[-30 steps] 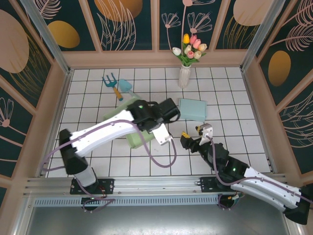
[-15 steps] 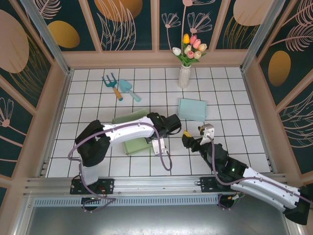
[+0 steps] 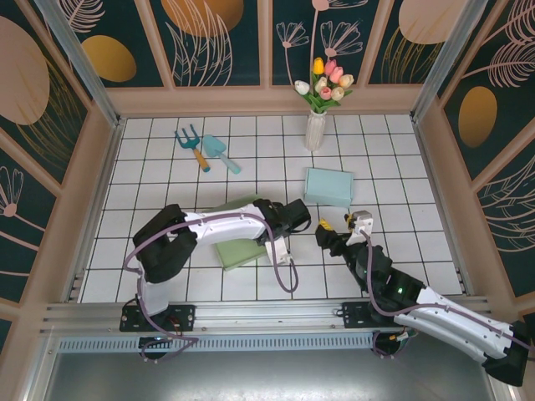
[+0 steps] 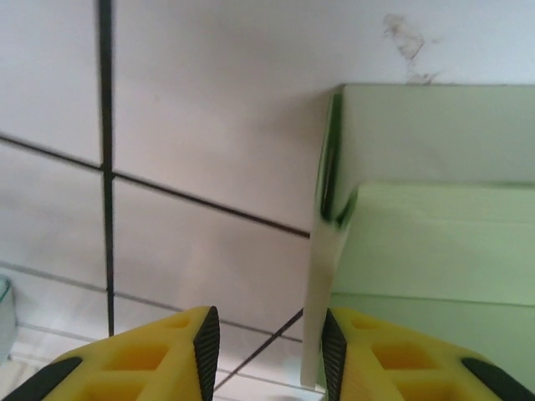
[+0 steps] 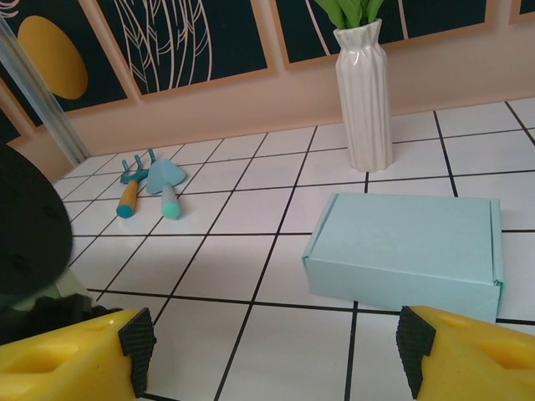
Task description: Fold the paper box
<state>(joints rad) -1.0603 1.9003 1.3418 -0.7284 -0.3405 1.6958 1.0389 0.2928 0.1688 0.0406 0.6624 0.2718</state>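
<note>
Green box (image 3: 236,255) on the tiles (image 3: 167,175), left of centre, partly beneath the left arm. One flap (image 4: 322,292) standing edge-on at its corner. Left gripper (image 4: 269,349) parted, pinching nothing, with that flap just inside the right-hand pad.

Likely trouble there: closing now would catch only the flap's thin edge, and could crease or tear it rather than fold it. Pushing sideways could slide the light box over the slick tile instead of bending the hinge. Might also spring open again, judging by the loose gap at the corner.

Right gripper (image 5: 276,342) spread wide, empty, close beside the left one in the top view. Could knock into it if both crowd the same corner. Could also shove the teal box (image 5: 401,242) lying just ahead.

Fork (image 5: 129,188) and trowel (image 5: 167,188): small, teal heads, the fork's handle orange. Green box: matte thin card, pale, flat panels with soft folds. Tiles: glossy white, dark grout lines. Teal box: same sort of card, already closed into a low rectangle with crisp edges. Vase (image 5: 365,92): white, ribbed, glazed-looking, narrow at the neck, green stems above.
</note>
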